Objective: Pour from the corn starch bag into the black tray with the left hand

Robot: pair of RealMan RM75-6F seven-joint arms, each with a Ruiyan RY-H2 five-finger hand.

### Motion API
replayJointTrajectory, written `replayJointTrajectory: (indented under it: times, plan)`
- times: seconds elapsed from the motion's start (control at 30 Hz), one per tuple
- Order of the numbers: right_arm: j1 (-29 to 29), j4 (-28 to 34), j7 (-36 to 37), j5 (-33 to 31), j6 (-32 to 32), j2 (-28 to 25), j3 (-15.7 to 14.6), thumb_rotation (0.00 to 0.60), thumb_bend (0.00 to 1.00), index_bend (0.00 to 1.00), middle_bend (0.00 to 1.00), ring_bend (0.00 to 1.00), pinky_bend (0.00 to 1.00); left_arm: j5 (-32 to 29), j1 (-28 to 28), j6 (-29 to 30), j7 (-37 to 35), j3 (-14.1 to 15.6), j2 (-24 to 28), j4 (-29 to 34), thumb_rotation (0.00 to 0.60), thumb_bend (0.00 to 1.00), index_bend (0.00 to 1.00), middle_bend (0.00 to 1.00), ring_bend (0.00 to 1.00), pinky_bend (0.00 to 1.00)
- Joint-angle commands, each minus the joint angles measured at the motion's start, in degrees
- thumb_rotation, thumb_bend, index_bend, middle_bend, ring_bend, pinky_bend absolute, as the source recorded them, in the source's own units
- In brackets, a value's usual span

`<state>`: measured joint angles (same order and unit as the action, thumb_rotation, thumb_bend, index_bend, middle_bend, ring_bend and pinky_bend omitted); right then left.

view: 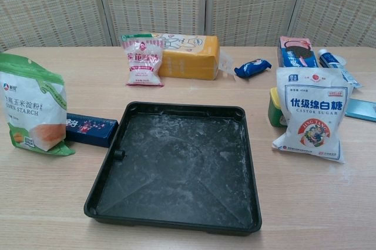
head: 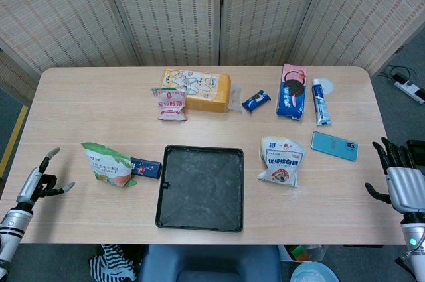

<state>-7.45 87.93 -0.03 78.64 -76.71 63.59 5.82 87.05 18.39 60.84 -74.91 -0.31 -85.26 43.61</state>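
Observation:
The corn starch bag [head: 107, 164] [view: 33, 107], green and white with an orange patch, stands upright on the table left of the black tray [head: 171, 215] [view: 111, 170]. The tray is square, dusted with white powder inside. My left hand [head: 38, 184] hovers at the table's left front edge, well left of the bag, fingers spread and holding nothing. My right hand [head: 402, 179] is off the table's right edge, fingers apart, empty. Neither hand shows in the chest view.
A dark blue box [head: 145, 168] lies between the bag and the tray. A white sugar bag [head: 281, 160] stands right of the tray, a blue phone [head: 334, 145] beyond it. At the back: a pink packet [head: 170, 103], yellow tissue pack [head: 199, 89], cookies [head: 291, 91], toothpaste [head: 321, 101].

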Motion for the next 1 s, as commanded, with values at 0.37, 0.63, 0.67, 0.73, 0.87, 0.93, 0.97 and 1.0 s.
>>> replayJointTrajectory:
  times: [0.37,0.63,0.67,0.73,0.87,0.93,0.97,1.0]
  plan:
    - [0.38,0.16,0.87,1.01,-1.01,-0.33,-0.41,0.6,0.28,0.0,0.0,0.0,0.0,2.65,3.14,-3.68,-7.95,3.24,-4.49,-5.76,0.6,0.22,0.1,0.2,0.94,1.0]
    - [0.5,0.37,1.02,1.45,-1.41,-0.46,-0.6,0.6,0.28,0.0,0.0,0.0,0.0,3.63,3.87,-3.96,-11.66,4.66,-5.94,-7.92,0.6,0.22,0.11,0.2,0.94,1.0]
    - [0.48,0.37,1.03,1.5,-1.4,-0.47,-0.62,0.6,0.28,0.0,0.0,0.0,0.0,3.67,4.0,-4.03,-11.77,4.73,-6.1,-8.12,0.6,0.22,0.11,0.2,0.94,1.0]
    - [0.46,0.42,1.15,1.65,-1.35,-0.51,-0.71,0.6,0.28,0.0,0.0,0.0,0.0,3.66,4.33,-4.42,-12.07,4.85,-6.47,-8.68,0.6,0.22,0.11,0.2,0.94,1.0]
    - [0.48,0.45,1.31,1.7,-1.39,-0.58,-0.76,0.6,0.28,0.0,0.0,0.0,0.0,3.91,4.94,-5.01,-12.91,5.28,-7.0,-9.47,0.6,0.22,0.11,0.2,0.94,1.0]
    - [0.48,0.42,1.34,1.55,-1.36,-0.59,-0.71,0.6,0.28,0.0,0.0,0.0,0.0,4.19,5.2,-5.12,-13.1,5.61,-7.16,-9.69,0.6,0.22,0.11,0.2,0.94,1.0]
    - [0.46,0.39,1.34,1.44,-1.3,-0.58,-0.68,0.6,0.28,0.0,0.0,0.0,0.0,4.35,5.35,-5.03,-13.32,5.77,-7.22,-9.69,0.6,0.22,0.11,0.2,0.94,1.0]
    - [0.45,0.39,1.32,1.38,-1.24,-0.57,-0.67,0.6,0.28,0.0,0.0,0.0,0.0,4.48,5.45,-4.95,-13.39,5.89,-7.26,-9.68,0.6,0.22,0.11,0.2,0.94,1.0]
